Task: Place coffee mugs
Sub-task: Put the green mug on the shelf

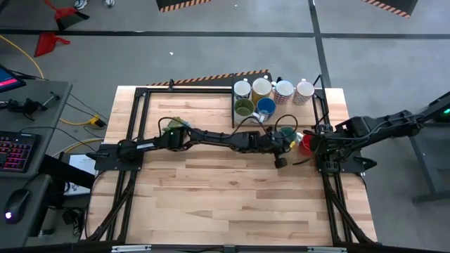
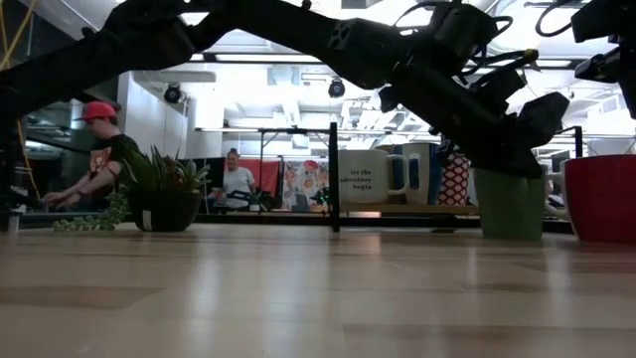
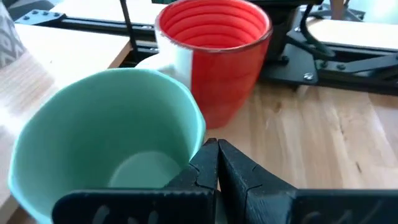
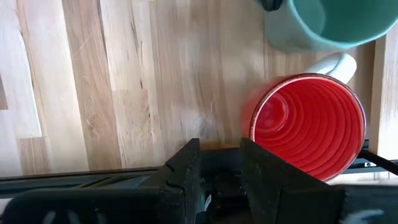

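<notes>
Left hand (image 1: pixel 281 160) sits pressed together, empty, reached far across the bench (image 1: pixel 211 204) to the right side; in the left wrist view its closed fingers (image 3: pixel 214 168) lie just beside the outer wall of the teal mug (image 3: pixel 106 149) near the rim, not around it, though actual contact cannot be told from these views. Judgement: a closed tip in that spot suits nudging or steadying the mug, not lifting it. Right hand (image 4: pixel 217 162) has its fingers slightly parted and holds nothing; it hovers over the bench edge beside the red mug (image 4: pixel 308 127), with the black frame rail showing in the gap between the fingers. Right arm enters from the right side, its hand close to the frame rail there. Going down in size: the bench is light butcher-block wood with a black frame around it. Six mugs are grouped at the far edge: a back row of four (white (image 1: pixel 242 89), cream (image 1: pixel 261 87), two patterned pale ones (image 1: pixel 284 90) (image 1: pixel 304 91)), and just in front of them an olive mug (image 1: pixel 244 107) and a blue mug (image 1: pixel 266 107). The teal and red mugs stand upright, apart from that group, close together near the right edge; both are empty inside. Judgement: six mugs look placed, two remain outside the cluster, and the red mug's white handle (image 4: pixel 333 64) points toward the teal mug, leaving little room between them for a finger.
</notes>
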Robot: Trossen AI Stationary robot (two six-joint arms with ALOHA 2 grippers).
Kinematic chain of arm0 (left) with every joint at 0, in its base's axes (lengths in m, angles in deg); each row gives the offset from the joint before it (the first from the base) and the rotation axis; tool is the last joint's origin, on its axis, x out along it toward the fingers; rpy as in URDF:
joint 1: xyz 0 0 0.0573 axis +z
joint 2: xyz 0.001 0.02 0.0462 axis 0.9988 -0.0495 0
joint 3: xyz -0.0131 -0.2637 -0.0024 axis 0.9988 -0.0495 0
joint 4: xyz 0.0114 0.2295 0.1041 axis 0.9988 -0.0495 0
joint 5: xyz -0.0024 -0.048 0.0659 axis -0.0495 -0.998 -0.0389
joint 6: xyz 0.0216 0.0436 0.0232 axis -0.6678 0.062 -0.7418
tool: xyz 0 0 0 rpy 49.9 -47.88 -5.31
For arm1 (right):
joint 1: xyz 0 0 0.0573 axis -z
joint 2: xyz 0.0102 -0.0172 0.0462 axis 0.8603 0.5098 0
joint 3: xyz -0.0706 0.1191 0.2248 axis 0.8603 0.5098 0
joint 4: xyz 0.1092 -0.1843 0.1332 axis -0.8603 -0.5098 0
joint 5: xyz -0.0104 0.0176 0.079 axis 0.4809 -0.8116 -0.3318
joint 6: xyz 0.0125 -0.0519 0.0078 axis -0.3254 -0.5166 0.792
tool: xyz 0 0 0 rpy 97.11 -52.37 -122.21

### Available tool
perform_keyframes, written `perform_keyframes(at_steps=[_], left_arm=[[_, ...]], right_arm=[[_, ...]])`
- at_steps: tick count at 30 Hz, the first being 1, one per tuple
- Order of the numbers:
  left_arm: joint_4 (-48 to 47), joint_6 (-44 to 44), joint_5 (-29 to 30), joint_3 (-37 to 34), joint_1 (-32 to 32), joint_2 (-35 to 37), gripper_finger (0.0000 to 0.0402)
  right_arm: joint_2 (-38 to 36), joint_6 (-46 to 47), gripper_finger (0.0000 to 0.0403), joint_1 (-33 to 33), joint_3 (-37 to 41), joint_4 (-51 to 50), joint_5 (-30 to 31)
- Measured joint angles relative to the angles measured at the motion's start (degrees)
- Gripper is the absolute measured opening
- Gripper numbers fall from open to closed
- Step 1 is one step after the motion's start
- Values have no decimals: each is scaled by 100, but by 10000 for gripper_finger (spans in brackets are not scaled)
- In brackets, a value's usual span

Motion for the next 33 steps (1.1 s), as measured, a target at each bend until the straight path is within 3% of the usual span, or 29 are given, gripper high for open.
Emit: perform_keyframes(at_steps=[9, 16, 26, 33], left_arm=[[-363, -510, -584, -52, -250, 277, 0], [-240, -994, -577, -3, -524, 811, 0], [-720, -913, -555, -9, -555, 894, 0], [-2554, -645, -1924, -4, -1020, 889, 0]], right_arm=[[-17, -19, 94, -1, 0, -3, -5], [-112, 27, 94, 0, 0, 14, 14], [-176, 136, 94, -1, 0, 17, 4], [-376, 149, 94, -1, 0, 7, 2]])
